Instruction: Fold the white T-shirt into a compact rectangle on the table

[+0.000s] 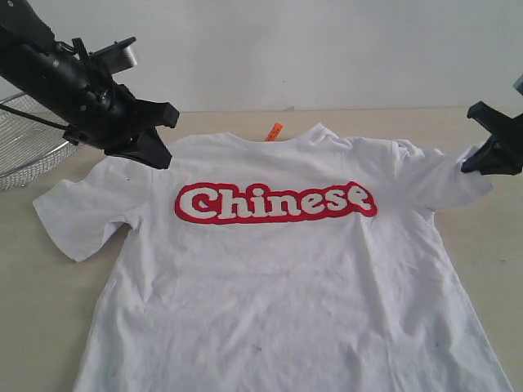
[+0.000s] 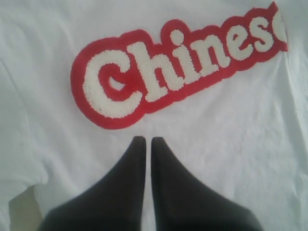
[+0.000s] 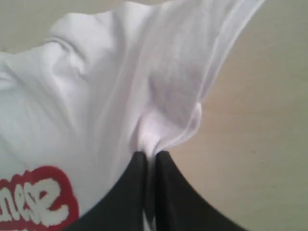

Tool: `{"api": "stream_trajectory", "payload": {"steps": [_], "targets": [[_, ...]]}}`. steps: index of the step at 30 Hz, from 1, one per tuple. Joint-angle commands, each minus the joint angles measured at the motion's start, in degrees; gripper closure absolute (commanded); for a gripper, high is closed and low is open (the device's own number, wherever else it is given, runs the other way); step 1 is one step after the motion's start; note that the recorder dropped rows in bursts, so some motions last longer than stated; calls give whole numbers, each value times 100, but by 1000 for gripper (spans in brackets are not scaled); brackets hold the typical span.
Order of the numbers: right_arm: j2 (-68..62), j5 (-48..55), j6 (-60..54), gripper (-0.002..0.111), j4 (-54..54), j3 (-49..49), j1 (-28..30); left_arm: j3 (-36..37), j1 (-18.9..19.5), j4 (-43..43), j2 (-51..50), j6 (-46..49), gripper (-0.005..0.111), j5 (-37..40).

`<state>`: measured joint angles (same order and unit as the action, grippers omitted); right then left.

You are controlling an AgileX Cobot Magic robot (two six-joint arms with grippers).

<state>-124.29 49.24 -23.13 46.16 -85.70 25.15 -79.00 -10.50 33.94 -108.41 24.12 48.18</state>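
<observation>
**Left gripper** (image 2: 147,141): black fingers (image 2: 115,192) were drawn together, with only a thin slit between them. Nothing was visibly held. The tips pointed at the chest cloth just short of the letter "C". In the exterior view the arm stood over the shirt's shoulder on that side.

**Right gripper** (image 3: 149,155): black fingers (image 3: 126,192) were pinched tight on a gathered fold of sleeve fabric. The cloth puckered and fanned out from the tips, with the sleeve hem beside bare tabletop.

**White T-shirt** (image 1: 278,278): it lay front up and spread across the table (image 1: 41,318), collar toward the far edge. The sleeve on the left arm's side lay flat. The opposite sleeve was bunched where the right gripper held it. The red-outlined lettering (image 1: 276,202) read "Chinese" across the chest. An orange neck tag (image 1: 274,131) stood at the collar.

**Wire-mesh basket** (image 1: 18,147): it was on the table near the flat sleeve, partly behind the left arm and cut by the frame edge. Its contents could not be told.
</observation>
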Motion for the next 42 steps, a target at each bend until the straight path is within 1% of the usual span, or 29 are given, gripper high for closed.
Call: {"api": "stream_trajectory", "payload": {"steps": [1, 3, 6, 12, 15, 19, 21, 22, 23, 24, 25, 26, 30, 32, 33, 38, 42], "targets": [[113, 119, -187, 108, 133, -9, -414, 11, -25, 14, 63, 29, 102, -62], [113, 44, -191, 108, 158, -9, -630, 11, -25, 14, 63, 29, 102, -62], [113, -104, -227, 108, 300, -9, -1162, 11, -25, 14, 63, 29, 102, -62], [79, -373, -216, 108, 326, -9, -1946, 11, -25, 14, 63, 97, 102, -40], [78, -545, -216, 108, 221, -9, -2209, 11, -25, 14, 63, 94, 102, -18], [78, -588, -239, 107, 71, -9, -2289, 11, -25, 14, 63, 94, 102, -18], [78, -575, -226, 88, -168, -9, -2289, 11, -25, 14, 63, 94, 102, -6], [78, -518, -98, 66, -370, -9, -2289, 11, -25, 14, 63, 94, 102, -6], [78, -498, -60, 56, -464, -9, -2289, 11, -25, 14, 63, 94, 102, -6], [78, -375, 63, 38, -650, -9, -2289, 11, -25, 14, 63, 94, 102, -6], [78, -299, 92, 38, -711, -9, -2289, 11, -25, 14, 63, 94, 102, 6], [78, -186, 107, 41, -771, -9, -2289, 11, -25, 14, 63, 94, 102, 26], [78, 282, 56, 60, -920, -9, -2289, 11, -25, 14, 63, 94, 102, 101], [78, 436, 40, 66, -878, -9, -2289, 11, -25, 14, 63, 94, 102, 122], [78, 494, 14, 68, -826, -9, -2289, 11, -25, 14, 63, 94, 102, 122], [78, 638, -30, 68, -627, -9, -2289, 11, -25, 14, 63, 94, 102, 122], [78, 352, -44, 66, -616, -9, -2289, 11, -25, 14, 63, 94, 102, 128]]}}
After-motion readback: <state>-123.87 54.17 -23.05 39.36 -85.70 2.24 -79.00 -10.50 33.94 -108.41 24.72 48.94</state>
